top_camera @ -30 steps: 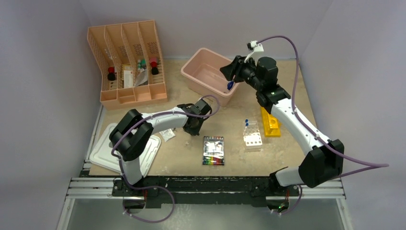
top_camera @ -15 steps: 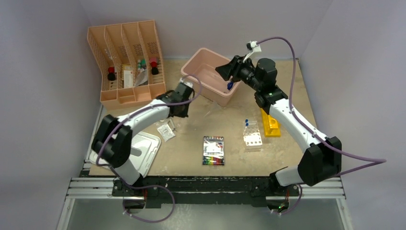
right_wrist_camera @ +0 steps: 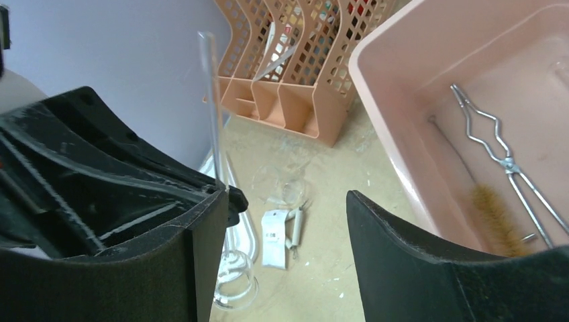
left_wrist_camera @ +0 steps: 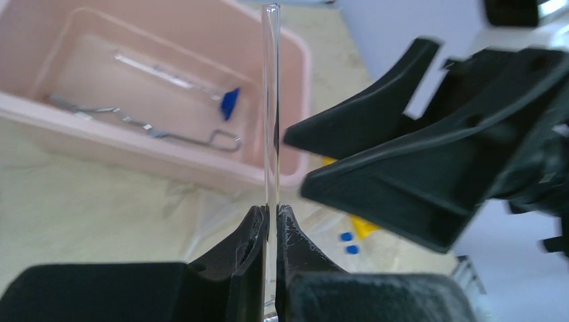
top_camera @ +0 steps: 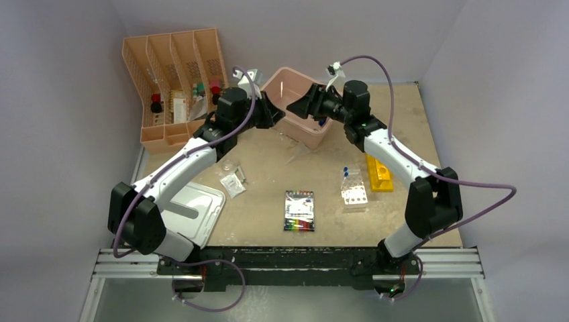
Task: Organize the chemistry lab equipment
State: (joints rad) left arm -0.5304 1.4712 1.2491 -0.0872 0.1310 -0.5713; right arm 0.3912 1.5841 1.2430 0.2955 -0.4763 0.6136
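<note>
Your left arm reaches diagonally from its base toward the far middle of the table. The left gripper point(top_camera: 267, 113) points right, at the near-left corner of the pink bin point(top_camera: 315, 137). Its jaws pinch the thin glass rod point(left_wrist_camera: 270, 100) partway along, and the rod stands upright across the fingertips, in the air by the bin's rim.

Your right arm bends at its elbow on the right side and runs back toward the far middle. The right gripper point(right_wrist_camera: 288, 201) faces the left one, with its jaws spread wide. The rod stands just beside the tip of one finger point(right_wrist_camera: 201, 221); you cannot tell whether they touch.

The metal tongs point(right_wrist_camera: 508, 164) and the brown bristle brush point(right_wrist_camera: 493, 215) lie inside the bin. The clear tube rack point(top_camera: 353, 193), with blue-capped tubes point(top_camera: 346, 172) at its far edge, stands right of centre. The small clear packet point(top_camera: 233, 184) lies on the table just right of your left forearm, and the peach organizer point(top_camera: 178, 87) stands at the far left.
</note>
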